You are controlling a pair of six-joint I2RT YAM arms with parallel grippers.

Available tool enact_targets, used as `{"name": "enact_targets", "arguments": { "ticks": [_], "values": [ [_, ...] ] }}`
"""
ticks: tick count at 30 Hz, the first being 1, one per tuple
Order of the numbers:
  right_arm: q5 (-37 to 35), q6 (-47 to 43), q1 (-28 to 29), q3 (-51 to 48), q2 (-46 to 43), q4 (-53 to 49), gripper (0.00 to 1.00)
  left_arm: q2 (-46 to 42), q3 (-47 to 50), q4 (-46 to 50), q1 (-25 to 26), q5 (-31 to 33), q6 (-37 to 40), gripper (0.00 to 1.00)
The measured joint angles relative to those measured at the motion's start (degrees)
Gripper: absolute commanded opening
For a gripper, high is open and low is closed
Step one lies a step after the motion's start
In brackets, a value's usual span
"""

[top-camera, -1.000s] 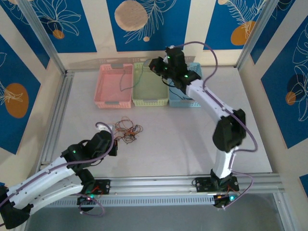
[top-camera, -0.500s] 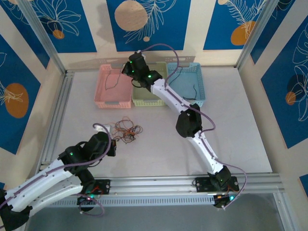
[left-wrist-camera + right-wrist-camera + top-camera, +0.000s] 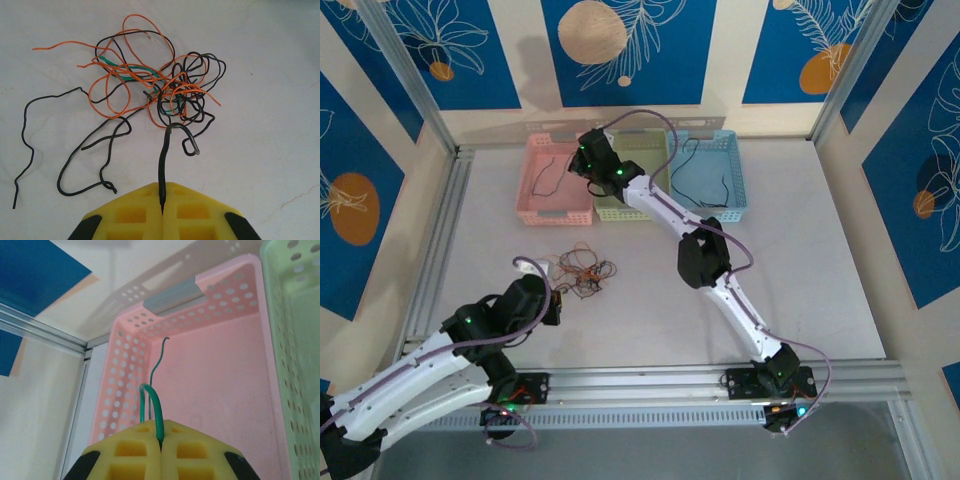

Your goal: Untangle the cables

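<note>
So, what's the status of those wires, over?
Left gripper shut on black cable. Right gripper shut on green cable at pink basket. Tangle unobstructed.

Fixed overhead camera covers the whole worktop; close wrist cameras look ahead of left claw and right claw, within it.

Black, orange, green cables, loose heap, seemingly knotted

Three baskets, two robot arms, one tangle of cables.
</note>
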State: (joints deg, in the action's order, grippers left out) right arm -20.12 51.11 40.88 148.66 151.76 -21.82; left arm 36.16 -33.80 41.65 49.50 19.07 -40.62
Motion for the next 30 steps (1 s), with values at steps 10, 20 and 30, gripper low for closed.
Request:
{"name": "enact_targets", "arguments": {
  "ticks": [10,20,30],
  "values": [
    [5.6,-2.4,-0.8,-0.7,0.5,-3.5,0.39,0.0,0.0,0.0,0.0,0.0,0.0,0.00],
    [5.6,-7.6,-2.3,-1.4,-2.1,-11.8,0.50,-0.1,0.0,0.0,0.0,0.0,0.0,0.00],
    [5.7,-14.2,-3.4,-4.9,-9.5,-15.8,0.45,-0.1,0.0,-0.1,0.0,0.0,0.0,0.00]
  ]
}}
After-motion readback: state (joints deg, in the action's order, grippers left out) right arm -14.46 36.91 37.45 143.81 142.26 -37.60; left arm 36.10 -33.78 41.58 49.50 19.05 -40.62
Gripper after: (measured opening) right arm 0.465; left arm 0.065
